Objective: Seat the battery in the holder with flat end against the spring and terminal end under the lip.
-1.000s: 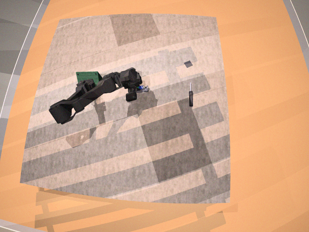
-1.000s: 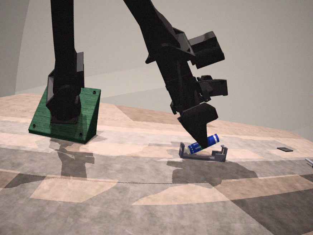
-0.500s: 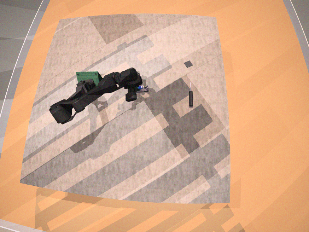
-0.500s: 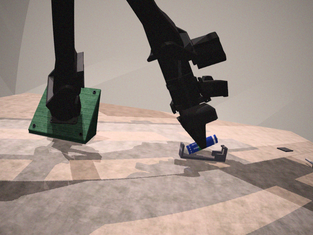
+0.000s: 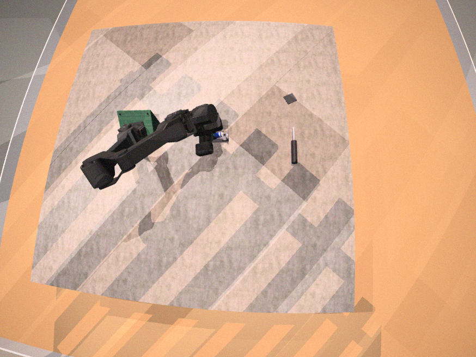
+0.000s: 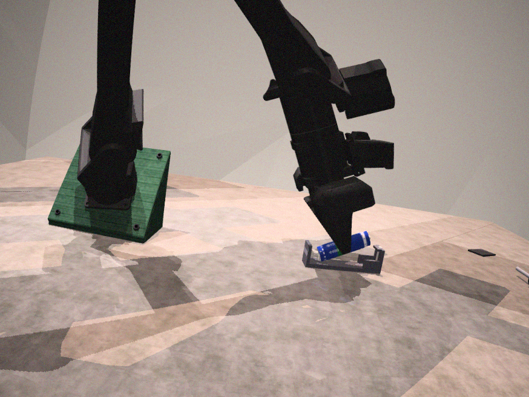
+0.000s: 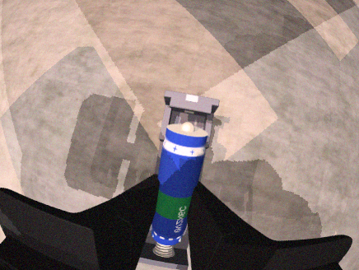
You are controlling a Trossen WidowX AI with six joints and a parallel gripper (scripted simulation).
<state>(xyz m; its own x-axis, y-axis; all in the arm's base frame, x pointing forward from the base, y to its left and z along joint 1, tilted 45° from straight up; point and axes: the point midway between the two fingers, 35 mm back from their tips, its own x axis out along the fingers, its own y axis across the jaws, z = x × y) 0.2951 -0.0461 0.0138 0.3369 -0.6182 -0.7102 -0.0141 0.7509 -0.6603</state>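
A blue battery [image 5: 218, 134] [image 6: 359, 241] [image 7: 180, 173] with a white band and a green band is tilted in the holder. Its flat end is low against the spring [image 7: 164, 249]; its terminal end is raised, above the wall with the lip in the exterior view. The grey holder [image 5: 221, 141] [image 6: 341, 267] [image 7: 177, 99] stands on the mat, its lip end beyond the battery's terminal end in the wrist view. My gripper [image 6: 345, 252] [image 7: 175, 184] is shut on the battery near its middle. In the top view the arm hides the fingertips.
A screwdriver [image 5: 294, 150] lies to the right of the holder on the grey mat [image 5: 215, 245]. A small dark square [image 5: 290, 98] [image 6: 481, 252] lies farther back. The arm's base is fixed to a green wedge block [image 5: 130, 116] [image 6: 149, 187] on the left.
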